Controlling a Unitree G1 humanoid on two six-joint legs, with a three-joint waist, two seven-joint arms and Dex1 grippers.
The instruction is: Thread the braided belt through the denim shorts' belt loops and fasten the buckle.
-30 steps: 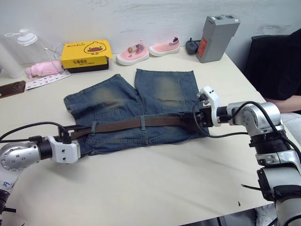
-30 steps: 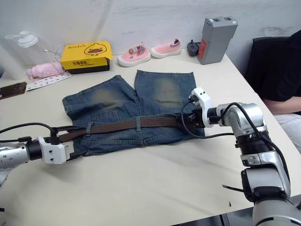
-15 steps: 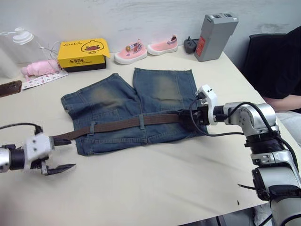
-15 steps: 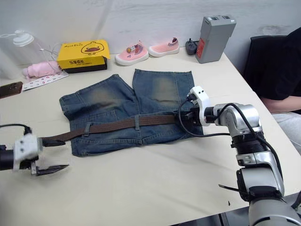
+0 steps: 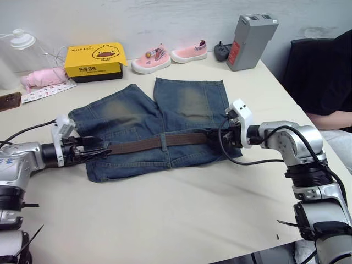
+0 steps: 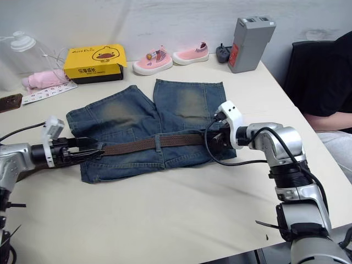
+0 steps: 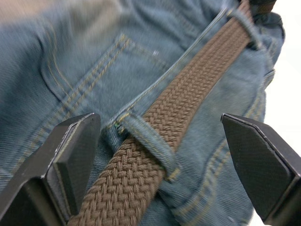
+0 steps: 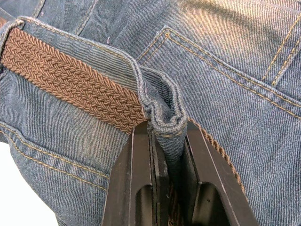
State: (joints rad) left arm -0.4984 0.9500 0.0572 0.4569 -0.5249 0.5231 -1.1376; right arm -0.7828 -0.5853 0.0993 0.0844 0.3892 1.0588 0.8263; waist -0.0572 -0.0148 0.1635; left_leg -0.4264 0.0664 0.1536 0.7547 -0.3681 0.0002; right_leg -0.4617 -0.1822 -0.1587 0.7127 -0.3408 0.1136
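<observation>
The denim shorts (image 5: 165, 110) lie flat mid-table, waistband toward me. Along that waistband runs the braided belt (image 5: 148, 144), passing under belt loops (image 7: 150, 148). My left gripper (image 5: 99, 150) is at the shorts' left edge, open, its two fingers (image 7: 70, 160) straddling the belt just where it goes through a loop. My right gripper (image 8: 167, 129) is at the waistband's right end (image 5: 216, 137), shut on a raised fold of denim that looks like a belt loop (image 8: 162, 110), with the belt (image 8: 70, 80) lying beside it. The buckle is hidden.
At the back stand a yellow duck box (image 5: 96, 59), two pink shoes (image 5: 157, 58), a grey battery pack (image 5: 250, 34) and a clear bottle (image 5: 19, 47). A phone (image 5: 8, 100) lies far left. A person in black (image 5: 330, 71) sits at the table's right edge.
My left gripper had drawn away to the left off the shorts with the belt trailing out; now it is back at the shorts' left edge, open around the belt. The right gripper keeps its hold.
</observation>
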